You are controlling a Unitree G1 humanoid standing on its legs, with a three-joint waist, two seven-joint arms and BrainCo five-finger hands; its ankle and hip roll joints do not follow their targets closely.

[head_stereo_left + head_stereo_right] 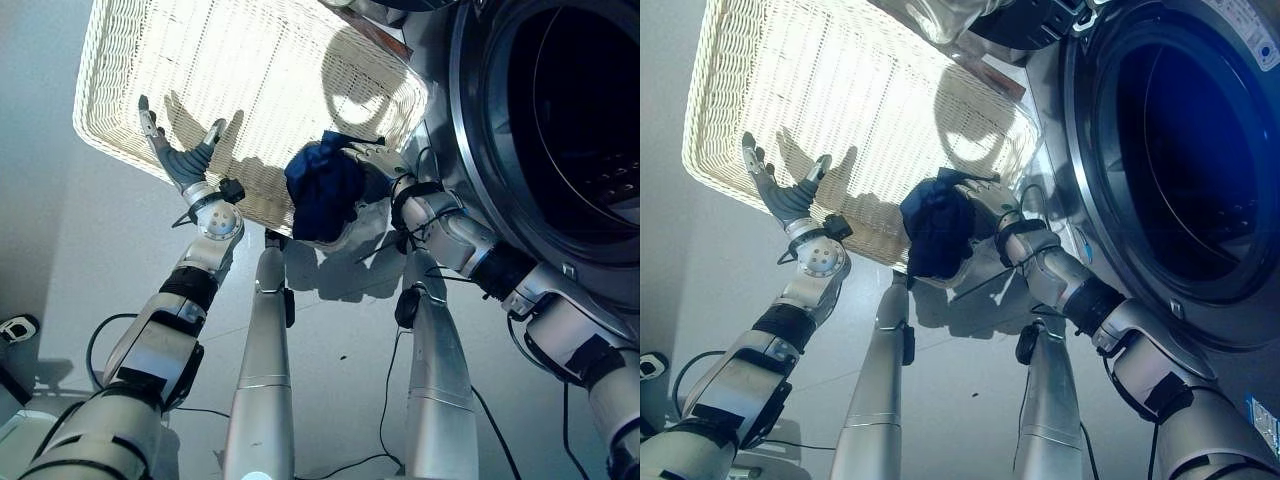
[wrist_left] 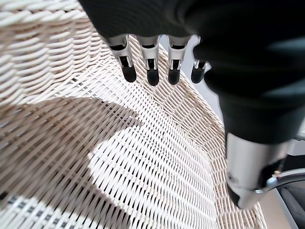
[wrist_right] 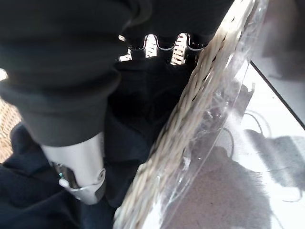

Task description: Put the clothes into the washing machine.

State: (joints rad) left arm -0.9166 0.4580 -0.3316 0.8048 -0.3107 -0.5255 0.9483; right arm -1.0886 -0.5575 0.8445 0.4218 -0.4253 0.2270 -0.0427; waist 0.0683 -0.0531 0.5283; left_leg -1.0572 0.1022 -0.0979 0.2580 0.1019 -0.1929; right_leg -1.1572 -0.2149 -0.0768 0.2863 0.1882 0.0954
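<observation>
The right hand (image 1: 375, 165) is holding its open fingers over a dark blue cloth (image 1: 322, 192), bunched at the near edge of the wicker basket (image 1: 240, 60). The washing machine (image 1: 560, 110) is gaping just beside that hand, on the robot's right. The left hand (image 1: 178, 155) is hanging open over the basket's near edge, farther from the drum.

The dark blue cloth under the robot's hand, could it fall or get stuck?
It might. The right hand is still open at the bunched dark blue cloth right at the white wicker basket's near rim, so a loose fold could catch on the weave. The washing machine's round opening is off to the side, so the cloth could slip on the way.
</observation>
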